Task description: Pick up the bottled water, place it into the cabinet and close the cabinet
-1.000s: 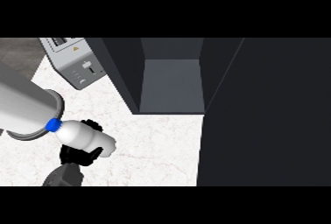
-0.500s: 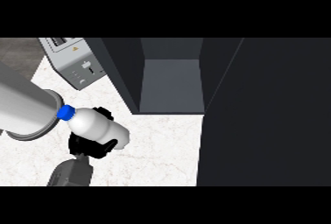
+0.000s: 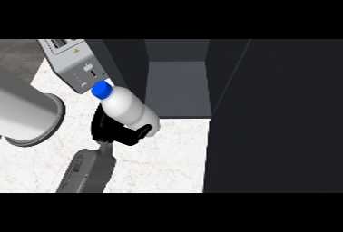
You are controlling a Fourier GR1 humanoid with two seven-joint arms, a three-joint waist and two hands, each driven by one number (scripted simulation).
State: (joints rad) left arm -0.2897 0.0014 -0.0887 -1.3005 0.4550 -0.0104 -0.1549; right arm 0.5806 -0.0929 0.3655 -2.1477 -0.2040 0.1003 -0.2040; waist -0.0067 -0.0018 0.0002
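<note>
— What do we see at the counter (image 3: 167, 158)?

— We see the left hand (image 3: 117, 133) with its black fingers and thumb curled round the lower half of the bottle (image 3: 130, 111). The grip is closed on the bottle and on nothing else. The forearm (image 3: 87, 172) behind it comes up from the lower edge, left of centre.

— And where is the bottle?

— It is in that hand, above the white marbled counter and just left of the cabinet (image 3: 178, 86). It is tilted, with its blue cap (image 3: 102, 89) pointing up and to the left and its base down and to the right. The white body shows above the fingers, and the base sticks out past them on the right.

— Is the cabinet open?

— Yes. We look into its grey inside, with dark walls on both sides. A wide dark panel (image 3: 275, 118) fills the right of the view. The bottle is outside the opening, by the left wall.

— What else is there?

— A grey box (image 3: 74, 63) with small controls on its face stands at the upper left, just behind the cap. A large pale grey cylinder (image 3: 26, 113) fills the left edge. We take it to be a container, though the view is too tight for us to be sure. The right hand is out of view.
</note>
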